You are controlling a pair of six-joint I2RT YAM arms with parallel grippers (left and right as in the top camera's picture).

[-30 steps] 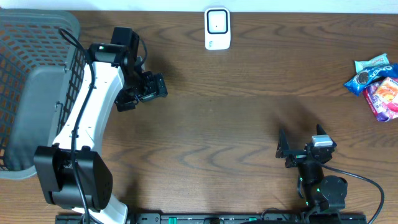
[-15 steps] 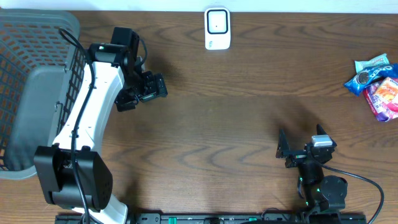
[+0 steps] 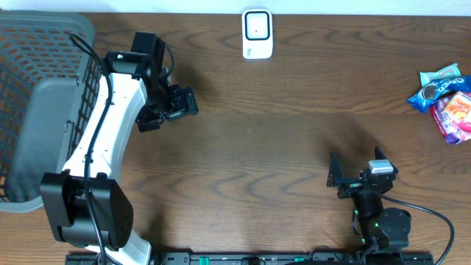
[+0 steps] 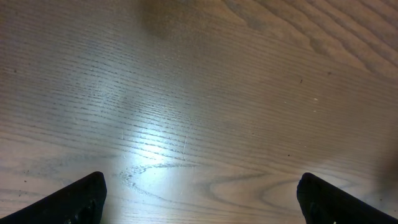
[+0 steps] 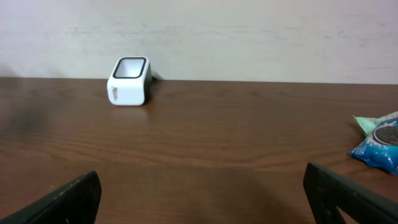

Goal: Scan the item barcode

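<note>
The white barcode scanner [image 3: 257,34] stands at the table's far edge, and the right wrist view shows it as the scanner [image 5: 129,81] at upper left. A blue cookie pack [image 3: 439,83] and a pink-and-purple snack pack [image 3: 458,118] lie at the far right; the blue pack [image 5: 380,143] is also at the right edge of the right wrist view. My left gripper [image 3: 171,110] hovers open over bare wood left of centre, and the left wrist view shows this gripper [image 4: 199,199] with nothing between its fingers. My right gripper [image 3: 356,166] stands open and empty near the front edge, its camera showing the gripper [image 5: 202,196] facing the scanner.
A grey plastic basket [image 3: 44,44] with lattice sides fills the left end of the table, right beside the left arm. The wooden table [image 3: 294,132] stretches between the two arms.
</note>
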